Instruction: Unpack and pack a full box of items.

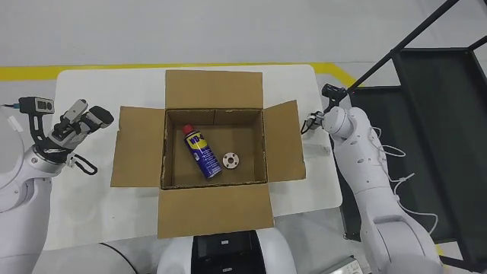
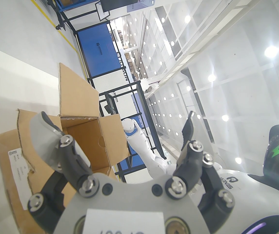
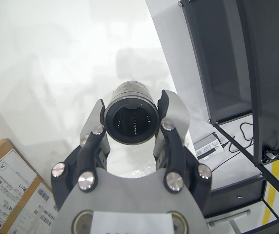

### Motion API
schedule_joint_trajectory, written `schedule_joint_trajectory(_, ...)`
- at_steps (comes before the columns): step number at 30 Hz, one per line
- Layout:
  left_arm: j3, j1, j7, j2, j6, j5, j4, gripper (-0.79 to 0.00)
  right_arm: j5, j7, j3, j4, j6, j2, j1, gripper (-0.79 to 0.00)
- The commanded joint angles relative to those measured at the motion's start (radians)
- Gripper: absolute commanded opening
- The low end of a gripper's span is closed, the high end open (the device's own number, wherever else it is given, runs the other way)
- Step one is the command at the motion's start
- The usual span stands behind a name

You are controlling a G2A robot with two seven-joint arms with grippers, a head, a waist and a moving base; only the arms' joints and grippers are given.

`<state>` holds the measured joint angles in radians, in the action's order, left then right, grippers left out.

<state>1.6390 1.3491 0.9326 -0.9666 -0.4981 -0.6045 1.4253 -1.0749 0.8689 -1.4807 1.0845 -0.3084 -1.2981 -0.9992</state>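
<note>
Box (image 1: 213,91), open: can (image 1: 202,152), ring (image 1: 230,159) inside. Left gripper (image 2: 116,120): jaws apart, empty, beside box. Right gripper (image 3: 132,101): clamped on bearing (image 3: 132,122), over table (image 3: 56,49).

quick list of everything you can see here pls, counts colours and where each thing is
cardboard box: 1, brown, middle of the table, flaps open
spray can: 1, blue and yellow with red cap, lying inside the box
ring: 1, pale, on the box floor beside the can
metal cylinder: 1, dark silver, hollow, held in the right tool
table: 1, white, under the box
rack: 1, black, right of the table
floor line: 1, yellow, beyond the table
left tool: 1, grey and black, open, left of the box
right tool: 1, grey and black, shut on the cylinder, by the box's right flap
</note>
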Motion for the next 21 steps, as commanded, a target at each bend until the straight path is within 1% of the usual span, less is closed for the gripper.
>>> schedule_joint_trajectory(1,0.000,0.000,0.000,0.000,0.000,0.000,0.000,0.000,0.006,0.005,-0.009,0.029,0.004,0.003,-0.014,0.000)
schedule_joint_trajectory(5,0.000,0.000,0.000,0.000,0.000,0.000,0.000,0.000,0.024,0.020,-0.043,0.121,0.018,0.011,-0.059,0.000)
schedule_joint_trajectory(8,0.000,0.000,0.000,0.000,0.000,0.000,0.000,0.000,0.038,0.012,-0.074,0.225,0.021,0.017,-0.107,0.000)
schedule_joint_trajectory(14,0.000,0.000,0.000,0.000,0.000,0.000,0.000,0.000,0.067,-0.095,-0.129,0.533,0.016,0.022,-0.252,0.000)
schedule_joint_trajectory(18,0.000,0.000,0.000,0.000,0.000,0.000,0.000,0.000,0.069,-0.146,-0.122,0.712,0.063,0.023,-0.327,0.000)
schedule_joint_trajectory(21,0.000,0.000,0.000,0.000,0.000,0.000,0.000,0.000,0.066,-0.181,-0.104,0.812,0.103,0.023,-0.362,0.000)
